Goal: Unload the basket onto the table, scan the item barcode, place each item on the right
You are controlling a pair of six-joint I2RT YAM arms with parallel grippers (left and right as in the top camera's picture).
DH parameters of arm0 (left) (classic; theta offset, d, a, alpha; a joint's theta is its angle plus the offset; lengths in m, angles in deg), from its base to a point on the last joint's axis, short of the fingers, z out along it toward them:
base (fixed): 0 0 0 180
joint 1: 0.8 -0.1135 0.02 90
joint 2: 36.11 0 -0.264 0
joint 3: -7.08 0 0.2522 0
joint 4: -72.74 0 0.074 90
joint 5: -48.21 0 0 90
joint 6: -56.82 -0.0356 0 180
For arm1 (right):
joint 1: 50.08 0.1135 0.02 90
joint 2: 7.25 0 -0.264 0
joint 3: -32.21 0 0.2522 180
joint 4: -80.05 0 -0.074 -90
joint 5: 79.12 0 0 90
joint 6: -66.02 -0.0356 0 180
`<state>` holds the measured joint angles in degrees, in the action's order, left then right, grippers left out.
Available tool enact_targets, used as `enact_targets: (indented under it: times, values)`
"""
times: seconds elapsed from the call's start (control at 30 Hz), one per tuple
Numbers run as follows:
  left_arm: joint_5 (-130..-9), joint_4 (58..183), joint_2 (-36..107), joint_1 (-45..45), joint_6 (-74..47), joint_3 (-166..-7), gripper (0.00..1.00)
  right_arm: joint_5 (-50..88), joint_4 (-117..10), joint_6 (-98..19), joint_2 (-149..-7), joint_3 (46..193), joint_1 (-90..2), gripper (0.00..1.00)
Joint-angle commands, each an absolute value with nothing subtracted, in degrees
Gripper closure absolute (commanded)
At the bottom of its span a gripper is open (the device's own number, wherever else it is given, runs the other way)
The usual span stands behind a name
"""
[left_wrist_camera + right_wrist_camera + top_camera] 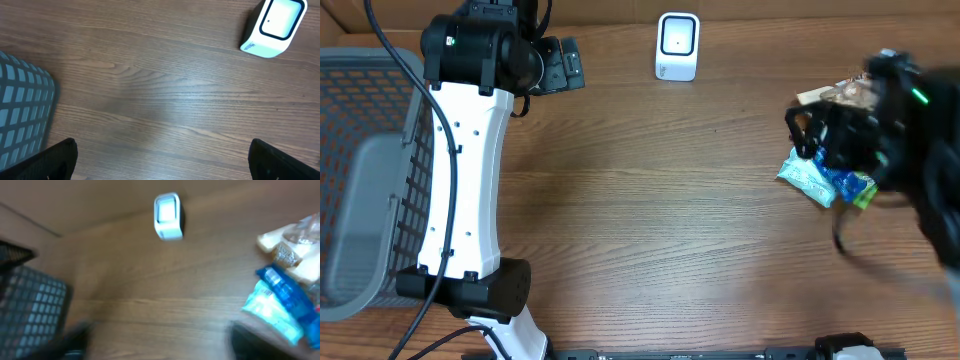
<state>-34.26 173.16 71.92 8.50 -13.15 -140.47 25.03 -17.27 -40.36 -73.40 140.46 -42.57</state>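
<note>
The white barcode scanner [677, 45] stands at the back of the table, also in the left wrist view [275, 25] and the right wrist view [167, 216]. A teal and blue packet [812, 180] [275, 305] lies at the right, with a tan packet [835, 95] [295, 250] behind it. My right gripper [807, 135] [162, 340] hovers, blurred, just over the packets' left side, open with only bare wood between its fingers. My left gripper [560, 65] [162, 165] is open and empty, well left of the scanner.
A grey mesh basket [360, 180] [22, 115] [30, 305] takes up the left end of the table. The left arm's white link [470, 180] stretches along the basket's right side. Wooden tabletop [650, 210] lies between the arms.
</note>
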Motion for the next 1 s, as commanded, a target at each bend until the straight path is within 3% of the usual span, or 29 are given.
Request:
enact_targets:
  times: [0.0,0.27,0.7,0.83,0.97]
  values:
    - [-34.3,173.1,72.0,8.6,-12.2,-140.4,0.0,23.8,-17.3,-40.3,-67.5,141.4,-42.5,0.0]
    - [-34.3,173.1,72.0,8.6,-12.2,-140.4,0.0,21.8,-14.8,-40.1,-58.3,141.3,-42.5,0.0]
    - [-34.3,173.1,72.0,8.6,-12.2,-140.4,0.0,4.8,-15.6,-40.0,-57.9,136.9,-43.1,0.0]
    - [-34.3,173.1,72.0,8.6,-12.2,-140.4,0.0,2.8,-20.6,-40.0,-56.5,130.8,-44.1,0.0]
    - [-34.3,173.1,72.0,8.6,-12.2,-140.4,0.0,3.7,-33.3,-38.5,-52.1,119.8,-45.3,0.0]
